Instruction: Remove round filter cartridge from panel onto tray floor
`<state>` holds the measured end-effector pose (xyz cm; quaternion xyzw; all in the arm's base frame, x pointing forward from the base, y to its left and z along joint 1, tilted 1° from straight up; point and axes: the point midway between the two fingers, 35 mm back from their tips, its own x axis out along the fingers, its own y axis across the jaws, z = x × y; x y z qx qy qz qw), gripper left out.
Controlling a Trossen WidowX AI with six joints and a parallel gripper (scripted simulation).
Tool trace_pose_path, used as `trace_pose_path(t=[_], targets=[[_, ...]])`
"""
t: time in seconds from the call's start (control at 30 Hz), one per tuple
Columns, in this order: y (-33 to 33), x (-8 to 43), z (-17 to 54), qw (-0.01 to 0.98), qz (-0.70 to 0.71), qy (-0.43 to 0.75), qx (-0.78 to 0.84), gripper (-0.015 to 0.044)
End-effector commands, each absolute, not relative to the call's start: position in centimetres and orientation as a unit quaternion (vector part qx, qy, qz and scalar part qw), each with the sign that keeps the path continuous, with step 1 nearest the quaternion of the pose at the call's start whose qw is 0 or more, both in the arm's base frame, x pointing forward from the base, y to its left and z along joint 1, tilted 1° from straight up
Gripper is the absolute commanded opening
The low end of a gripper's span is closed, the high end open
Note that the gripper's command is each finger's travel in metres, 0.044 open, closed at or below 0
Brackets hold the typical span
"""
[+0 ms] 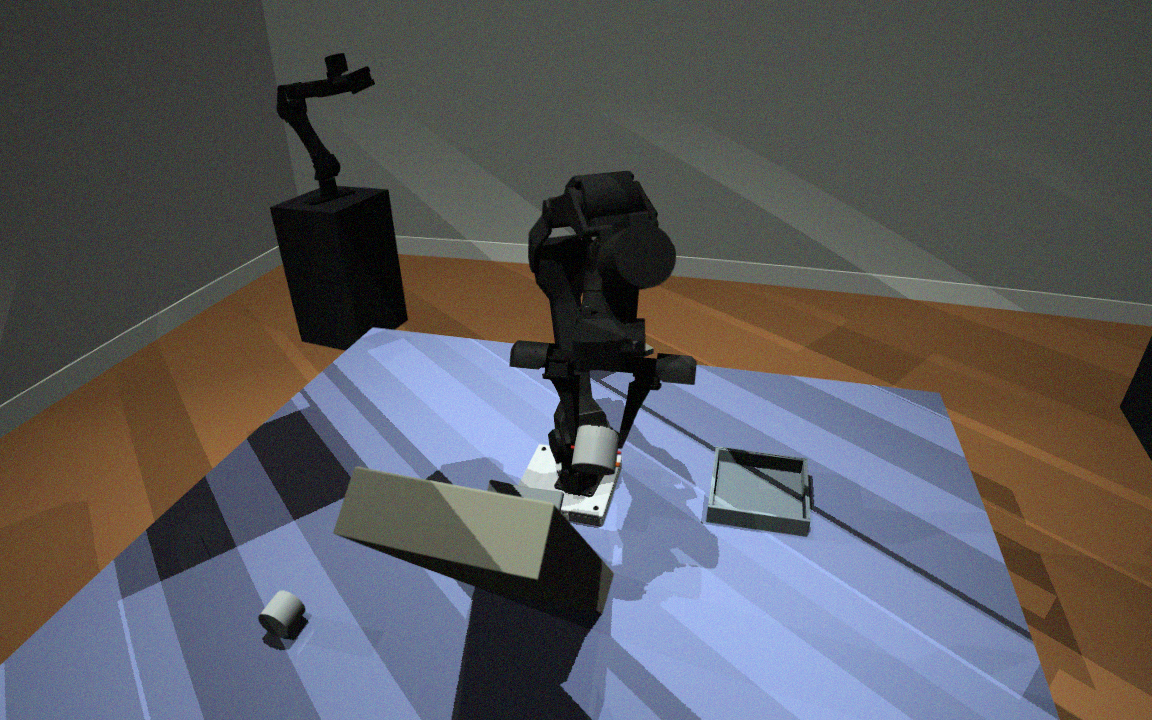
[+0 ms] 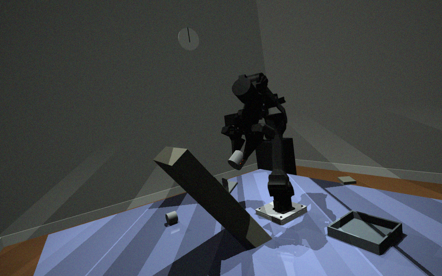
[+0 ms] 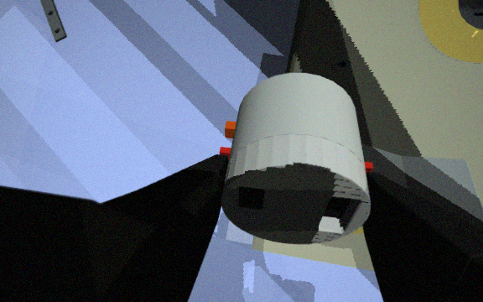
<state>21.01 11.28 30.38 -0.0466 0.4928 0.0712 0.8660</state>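
Note:
My gripper (image 1: 596,438) (image 2: 238,156) (image 3: 293,176) is shut on the round filter cartridge (image 1: 594,453) (image 2: 235,158) (image 3: 300,109), a pale cylinder. The cartridge is out of the panel and hangs in the air. Its slotted end faces the wrist camera; orange and red tabs show at its sides. The tilted beige service panel (image 1: 446,514) (image 2: 208,192) (image 3: 397,71) shows a yellow ring (image 3: 438,46) around a dark opening in the wrist view. The open grey tray (image 1: 755,518) (image 2: 353,239) stands right of the panel and the held cartridge in the top and exterior views.
Another pale cylinder (image 1: 283,611) (image 2: 172,217) lies on the table left of the panel. The arm's white base plate (image 1: 593,511) (image 2: 281,219) is behind the panel. A second arm stands on a black pedestal (image 1: 338,268) at the back left of the top view.

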Motion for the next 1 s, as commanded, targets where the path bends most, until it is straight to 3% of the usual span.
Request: trace_pose_path(t=[0.0, 0.97], targets=[[13.0, 20.3, 30.1, 0.860, 0.118, 0.491, -0.070, 0.0000], [24.1, 10.0, 27.7, 0.738, 0.459, 0.415, -0.269, 0.0000]])
